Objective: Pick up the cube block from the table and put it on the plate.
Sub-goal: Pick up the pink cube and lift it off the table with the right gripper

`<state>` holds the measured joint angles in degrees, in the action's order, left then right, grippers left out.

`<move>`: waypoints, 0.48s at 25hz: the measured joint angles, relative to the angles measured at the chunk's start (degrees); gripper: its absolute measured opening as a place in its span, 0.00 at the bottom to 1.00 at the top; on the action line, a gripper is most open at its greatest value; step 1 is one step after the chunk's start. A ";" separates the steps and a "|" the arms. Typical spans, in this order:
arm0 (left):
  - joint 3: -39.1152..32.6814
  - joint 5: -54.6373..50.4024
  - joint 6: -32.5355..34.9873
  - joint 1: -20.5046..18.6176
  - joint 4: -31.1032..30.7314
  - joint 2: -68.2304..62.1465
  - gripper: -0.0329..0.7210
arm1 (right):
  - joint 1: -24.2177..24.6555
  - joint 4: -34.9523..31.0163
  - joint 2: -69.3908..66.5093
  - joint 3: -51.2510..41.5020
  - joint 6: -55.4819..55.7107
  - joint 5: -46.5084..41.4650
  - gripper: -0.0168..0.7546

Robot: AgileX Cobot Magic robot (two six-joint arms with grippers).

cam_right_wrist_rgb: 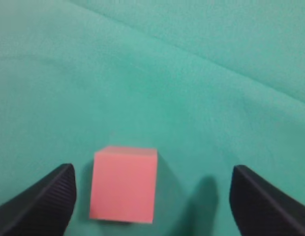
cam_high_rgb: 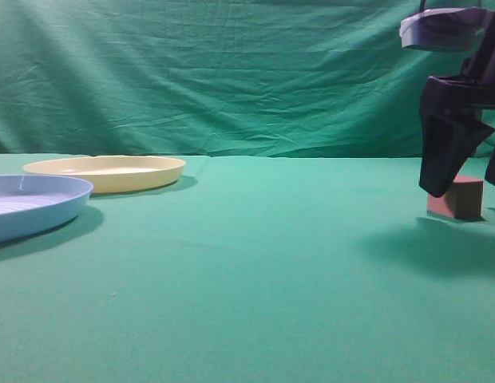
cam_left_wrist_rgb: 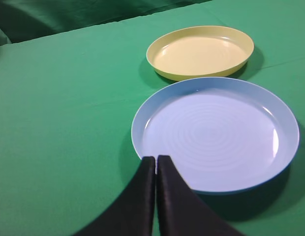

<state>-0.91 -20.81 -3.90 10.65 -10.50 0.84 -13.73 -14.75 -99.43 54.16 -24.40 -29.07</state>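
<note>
The cube block (cam_high_rgb: 461, 198) is a small reddish-brown cube resting on the green table (cam_high_rgb: 255, 263) at the far right. My right gripper (cam_high_rgb: 467, 179) is open and hangs just above it, one finger overlapping the cube's left side. In the right wrist view the cube (cam_right_wrist_rgb: 124, 184) lies between the spread fingers (cam_right_wrist_rgb: 151, 196), nearer the left finger. The pale yellow plate (cam_high_rgb: 105, 172) sits at the far left; it also shows in the left wrist view (cam_left_wrist_rgb: 200, 52). My left gripper (cam_left_wrist_rgb: 156, 162) is shut and empty, its tips at the near rim of the light blue plate.
A light blue ridged plate (cam_high_rgb: 32, 205) stands at the left edge, in front of the yellow plate; it also shows in the left wrist view (cam_left_wrist_rgb: 216, 132). A green cloth backdrop (cam_high_rgb: 215, 72) rises behind the table.
</note>
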 joint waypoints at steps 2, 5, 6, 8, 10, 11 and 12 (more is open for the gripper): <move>0.00 0.00 0.00 0.00 0.00 0.00 0.04 | 0.00 0.00 -1.69 1.19 0.00 -0.12 0.68; 0.00 0.00 0.00 0.00 0.00 0.00 0.04 | -0.08 -0.36 -3.33 2.99 -0.14 -2.67 0.41; 0.00 0.00 0.00 0.00 0.00 0.00 0.04 | -0.08 -0.45 -3.45 3.74 -0.37 -3.51 0.33; 0.00 0.00 0.00 0.00 0.00 0.00 0.04 | -0.08 -0.56 -3.75 5.17 -1.22 -4.43 0.32; 0.00 0.00 0.00 0.00 0.00 0.00 0.04 | -0.08 -0.65 -3.88 7.33 -1.36 -5.21 0.32; 0.00 0.00 0.00 0.00 0.00 0.00 0.04 | -0.08 -0.95 -3.88 9.04 -1.36 -6.13 0.32; 0.00 0.00 0.00 0.00 0.00 0.00 0.04 | -0.08 -1.38 -3.88 10.76 -1.36 -6.93 0.32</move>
<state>-0.91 -20.81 -3.90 10.65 -10.50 0.84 -13.81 -16.13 -103.31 64.92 -25.76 -36.00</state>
